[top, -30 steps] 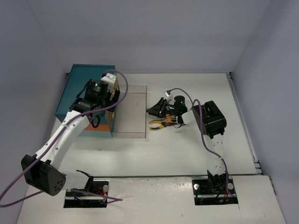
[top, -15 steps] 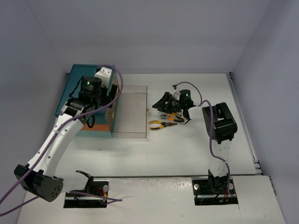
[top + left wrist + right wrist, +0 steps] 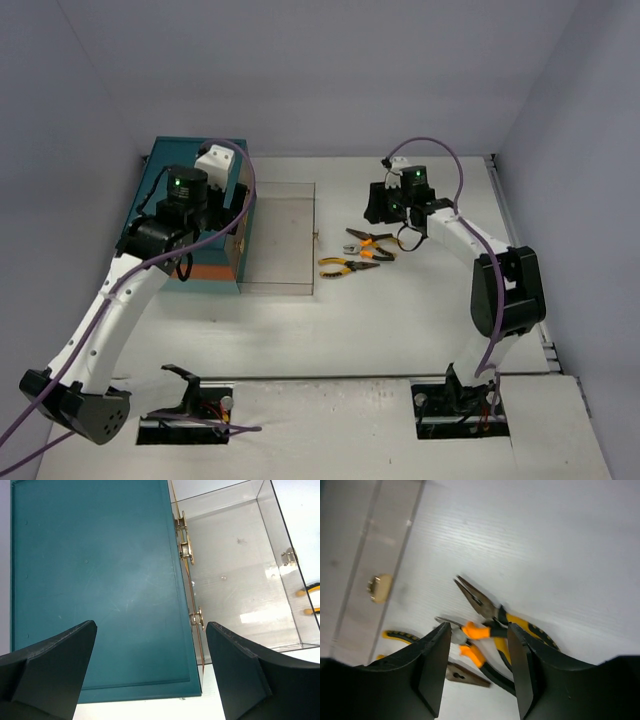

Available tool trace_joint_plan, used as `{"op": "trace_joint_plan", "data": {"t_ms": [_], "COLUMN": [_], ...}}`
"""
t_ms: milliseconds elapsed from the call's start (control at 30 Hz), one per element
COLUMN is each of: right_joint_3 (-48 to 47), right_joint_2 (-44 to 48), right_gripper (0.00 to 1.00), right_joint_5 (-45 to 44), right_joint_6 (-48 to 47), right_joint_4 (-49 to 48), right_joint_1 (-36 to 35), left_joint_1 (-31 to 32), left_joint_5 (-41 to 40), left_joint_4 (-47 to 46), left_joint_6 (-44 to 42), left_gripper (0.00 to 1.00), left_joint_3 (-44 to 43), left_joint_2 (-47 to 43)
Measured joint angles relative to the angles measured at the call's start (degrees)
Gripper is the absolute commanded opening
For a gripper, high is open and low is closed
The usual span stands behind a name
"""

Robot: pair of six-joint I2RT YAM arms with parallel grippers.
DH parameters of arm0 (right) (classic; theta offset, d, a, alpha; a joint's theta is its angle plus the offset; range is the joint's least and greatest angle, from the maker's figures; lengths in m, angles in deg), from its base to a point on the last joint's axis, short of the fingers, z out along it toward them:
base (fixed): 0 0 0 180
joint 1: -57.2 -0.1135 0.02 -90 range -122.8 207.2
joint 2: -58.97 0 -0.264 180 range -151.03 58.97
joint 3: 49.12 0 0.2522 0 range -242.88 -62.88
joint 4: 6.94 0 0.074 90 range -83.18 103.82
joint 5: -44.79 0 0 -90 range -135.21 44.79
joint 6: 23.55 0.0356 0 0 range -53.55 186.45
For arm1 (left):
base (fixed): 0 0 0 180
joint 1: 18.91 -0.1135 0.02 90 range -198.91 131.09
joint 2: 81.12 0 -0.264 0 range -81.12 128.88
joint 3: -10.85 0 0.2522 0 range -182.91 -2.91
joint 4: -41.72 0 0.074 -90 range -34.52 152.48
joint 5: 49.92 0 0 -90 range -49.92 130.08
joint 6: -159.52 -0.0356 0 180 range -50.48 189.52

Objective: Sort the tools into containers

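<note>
The teal chest (image 3: 160, 205) stands at the left, with one clear drawer (image 3: 280, 240) pulled out to the right. In the left wrist view I see its top (image 3: 95, 580), brass knobs (image 3: 185, 550) and the open, empty drawer (image 3: 240, 570). My left gripper (image 3: 150, 675) is open and empty above the chest. Three orange/yellow-handled pliers (image 3: 365, 242) lie right of the drawer. My right gripper (image 3: 477, 670) is open above them, not touching; orange-handled pliers (image 3: 475, 630) show between its fingers. It hangs just behind them in the top view (image 3: 380, 205). No screwdrivers or cutters show.
The drawer's front panel with a brass knob (image 3: 379, 588) lies just left of the pliers. The table's right edge rail (image 3: 520, 250) runs behind the right arm. Walls close the table at the back and sides.
My right gripper has risen and swung to the right, away from the drawer, empty. My left arm has drawn back to the left over the chest top.
</note>
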Motion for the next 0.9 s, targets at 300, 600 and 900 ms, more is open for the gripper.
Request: {"op": "trace_joint_plan", "data": {"t_ms": [300, 600, 900], "right_joint_3": [8.17, 8.34, 5.76], "right_joint_2": [1.42, 0.29, -5.7], "right_gripper": [0.36, 0.32, 0.33], "right_joint_5": [-9.32, -15.81, -18.49], "right_joint_6": [-7.96, -14.32, -18.28], "right_joint_4": [7.89, 8.65, 8.41], "right_joint_1": [-4.14, -11.25, -11.3], "left_joint_1": [0.09, 0.36, 0.37], "left_joint_5": [1.5, 2.01, 2.13], "left_joint_4": [1.32, 2.39, 3.02], "left_joint_6": [0.0, -0.01, -0.03], "left_gripper": [0.89, 0.89, 0.89], "left_joint_3": [2.24, 3.4, 4.05], "left_joint_2": [-2.85, -5.06, -5.43]}}
